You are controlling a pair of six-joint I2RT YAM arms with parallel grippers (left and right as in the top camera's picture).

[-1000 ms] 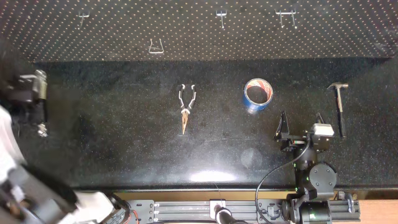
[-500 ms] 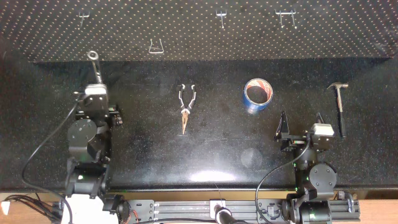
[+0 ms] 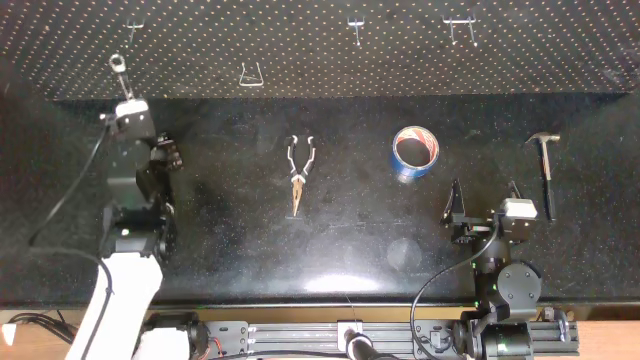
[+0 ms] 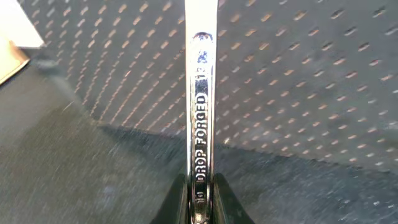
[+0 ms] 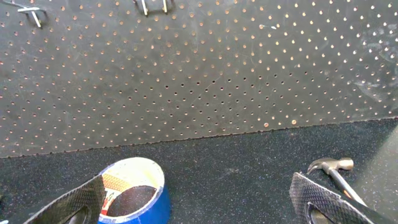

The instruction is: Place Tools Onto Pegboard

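Observation:
My left gripper (image 3: pixel 126 100) is shut on a silver wrench (image 3: pixel 119 72), whose ring end is raised in front of the lower left of the pegboard (image 3: pixel 300 45), below a hook (image 3: pixel 133 28). In the left wrist view the wrench (image 4: pixel 202 93) runs straight out from the gripper (image 4: pixel 202 202) towards the board. Pliers (image 3: pixel 301 172) lie at the table's middle, a blue tape roll (image 3: pixel 415 150) to their right and a hammer (image 3: pixel 545 165) at far right. My right gripper (image 3: pixel 485 200) stands open near the front, facing the tape (image 5: pixel 134 190) and the hammer (image 5: pixel 333 168).
More hooks hang on the pegboard: a wire loop (image 3: pixel 251 75), a hook (image 3: pixel 355 25) and a double hook (image 3: pixel 459 27). The black table (image 3: pixel 220 220) has free room between the pliers and the left arm. A pale object (image 4: pixel 15 31) sits at the board's left end.
The left arm swung in from the far left, then carried the wrench up and leftwards against the pegboard. The right arm has kept still.

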